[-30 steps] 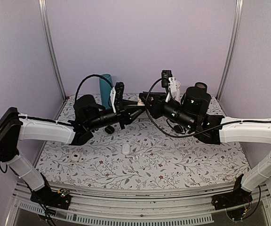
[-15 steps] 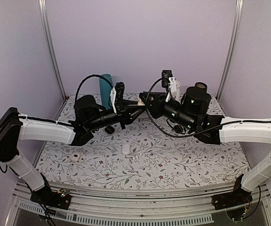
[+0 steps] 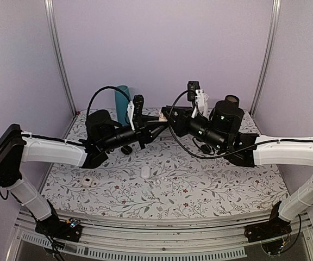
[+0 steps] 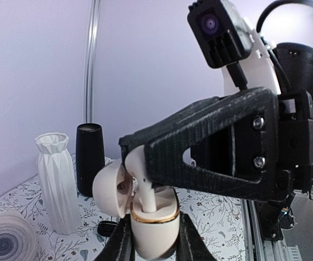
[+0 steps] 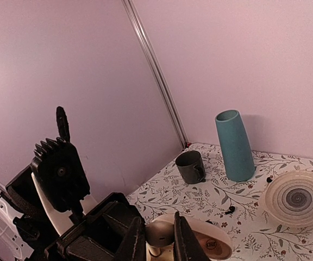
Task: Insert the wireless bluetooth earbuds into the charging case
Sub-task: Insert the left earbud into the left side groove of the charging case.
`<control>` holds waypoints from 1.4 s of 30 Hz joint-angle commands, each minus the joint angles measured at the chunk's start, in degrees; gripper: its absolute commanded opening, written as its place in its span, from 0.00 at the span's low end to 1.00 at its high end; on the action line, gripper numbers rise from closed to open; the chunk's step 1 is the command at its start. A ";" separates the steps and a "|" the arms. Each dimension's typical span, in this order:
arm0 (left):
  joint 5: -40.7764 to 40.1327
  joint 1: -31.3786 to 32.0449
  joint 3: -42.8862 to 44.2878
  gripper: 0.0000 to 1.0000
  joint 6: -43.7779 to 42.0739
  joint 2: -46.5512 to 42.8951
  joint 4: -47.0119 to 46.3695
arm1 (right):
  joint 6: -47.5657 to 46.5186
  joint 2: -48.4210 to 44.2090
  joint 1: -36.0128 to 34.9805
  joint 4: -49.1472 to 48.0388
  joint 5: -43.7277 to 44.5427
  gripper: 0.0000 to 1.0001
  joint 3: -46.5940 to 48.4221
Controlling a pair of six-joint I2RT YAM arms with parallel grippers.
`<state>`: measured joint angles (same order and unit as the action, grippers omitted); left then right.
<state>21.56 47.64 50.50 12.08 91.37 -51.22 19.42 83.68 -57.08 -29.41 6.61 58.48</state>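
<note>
Case (image 4: 154,225) clamped open in left pincer (image 4: 155,244), white earbud (image 4: 144,187) pinched by right pincer (image 5: 160,242)

The left arm (image 3: 53,151) and right arm (image 3: 287,148) stretch inward, raised, wrists level, meeting tip to tip at centre rear. The left gripper (image 3: 157,126) is clamped on the case (image 4: 154,228). The right gripper (image 3: 166,115), nearly closed, pinches an earbud (image 4: 145,198).
</note>
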 commanded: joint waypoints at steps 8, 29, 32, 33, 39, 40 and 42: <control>-2.75 -0.04 0.81 0.00 -0.65 -2.61 -4.34 | -0.61 -0.87 -0.82 4.98 -0.68 0.16 -2.08; -3.98 -0.03 2.10 0.00 -1.00 -1.84 -1.86 | -0.61 -0.86 -0.80 5.93 -1.30 0.16 -2.14; -4.07 -0.10 1.99 0.00 -1.05 -1.75 -1.86 | -0.61 -0.97 -0.75 6.18 -1.25 0.17 -2.09; -4.07 -0.16 1.98 0.00 -1.01 -1.73 -1.86 | -0.61 -0.91 -0.77 6.19 -1.21 0.18 -2.07; -3.81 -0.12 1.93 0.00 -1.02 -1.64 -1.60 | -0.14 -1.33 -0.80 7.62 -0.67 0.25 -1.23; -3.72 -0.12 1.82 0.00 -1.08 -1.64 -1.51 | 0.07 -1.51 -0.74 8.34 -0.33 0.26 -0.83; -3.71 -0.10 1.67 0.00 -1.16 -1.64 -1.47 | 0.47 -1.95 -0.74 9.19 0.28 0.29 -0.13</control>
<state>18.41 47.62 50.52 11.55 91.35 -49.52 19.25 82.87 -57.25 -25.65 6.87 57.89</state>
